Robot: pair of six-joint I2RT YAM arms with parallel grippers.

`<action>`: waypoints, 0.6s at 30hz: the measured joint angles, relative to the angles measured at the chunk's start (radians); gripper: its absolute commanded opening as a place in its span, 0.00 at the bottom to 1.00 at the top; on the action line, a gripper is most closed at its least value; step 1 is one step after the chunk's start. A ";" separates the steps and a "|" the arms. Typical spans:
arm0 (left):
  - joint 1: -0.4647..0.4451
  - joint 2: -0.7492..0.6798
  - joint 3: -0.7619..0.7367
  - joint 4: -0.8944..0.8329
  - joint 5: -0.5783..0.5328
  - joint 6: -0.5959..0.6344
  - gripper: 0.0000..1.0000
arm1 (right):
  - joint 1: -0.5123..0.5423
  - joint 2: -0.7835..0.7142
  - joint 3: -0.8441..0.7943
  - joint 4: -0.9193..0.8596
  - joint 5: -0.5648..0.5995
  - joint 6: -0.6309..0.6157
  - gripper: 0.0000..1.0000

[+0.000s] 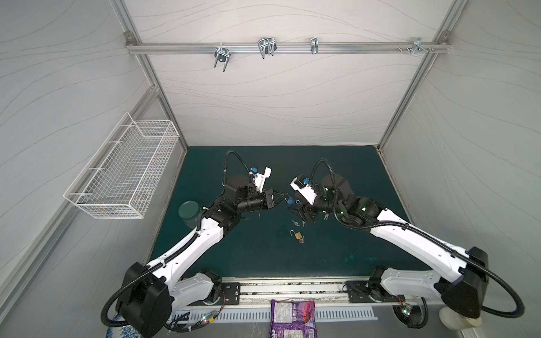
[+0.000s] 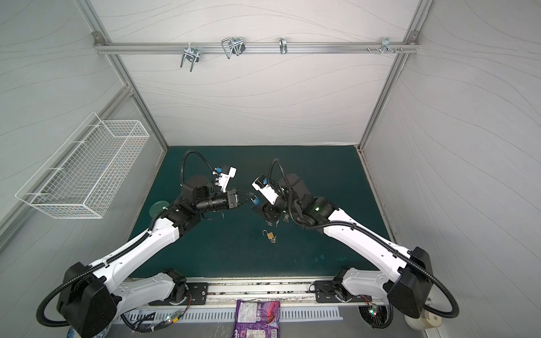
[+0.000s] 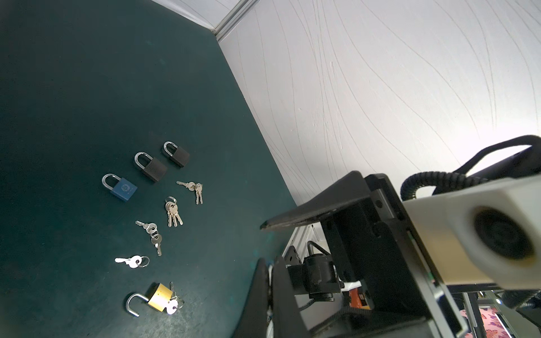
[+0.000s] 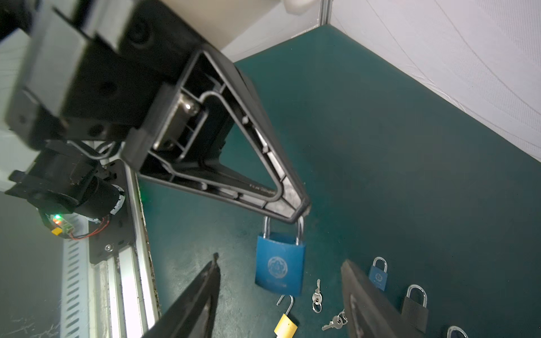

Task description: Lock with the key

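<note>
A blue padlock (image 4: 279, 270) hangs in the air by its shackle, which is pinched in my shut left gripper (image 4: 300, 215); both top views show it (image 1: 289, 201) (image 2: 256, 201). My right gripper (image 4: 281, 259) is open, one finger on each side of the lock body and apart from it. No key is in this lock. In the left wrist view the left fingertips (image 3: 265, 263) are pressed together and the held lock is hidden. Several key bunches (image 3: 174, 213) lie on the green mat (image 3: 73, 87). A brass padlock (image 3: 158, 297) lies there with its shackle open and a key in it.
On the mat also lie a second blue padlock (image 3: 121, 187) and two black padlocks (image 3: 152, 168) (image 3: 177, 153). A green-lidded jar (image 1: 189, 212) stands at the left. A wire basket (image 1: 126, 172) hangs on the left wall. A purple packet (image 1: 292, 317) lies at the front edge.
</note>
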 measured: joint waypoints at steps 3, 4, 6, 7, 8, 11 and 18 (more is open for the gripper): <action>-0.005 0.004 0.000 0.004 0.000 0.000 0.00 | 0.009 0.014 0.010 -0.002 0.028 -0.002 0.61; -0.006 0.006 0.000 0.005 0.000 0.000 0.00 | 0.011 0.016 0.013 -0.002 0.040 -0.003 0.60; -0.008 0.010 0.000 0.008 -0.001 0.000 0.00 | 0.012 0.016 0.014 0.000 0.054 -0.003 0.58; -0.009 0.012 0.000 0.008 -0.001 0.000 0.00 | 0.012 0.016 0.014 0.000 0.059 -0.002 0.57; -0.011 0.014 0.001 0.008 -0.001 0.000 0.00 | 0.013 0.016 0.014 -0.001 0.064 -0.002 0.56; -0.014 0.018 0.001 0.010 -0.001 -0.001 0.00 | 0.013 0.016 0.014 -0.001 0.073 0.001 0.52; -0.015 0.023 0.011 0.016 -0.001 -0.003 0.00 | 0.013 0.021 0.014 -0.001 0.078 0.005 0.41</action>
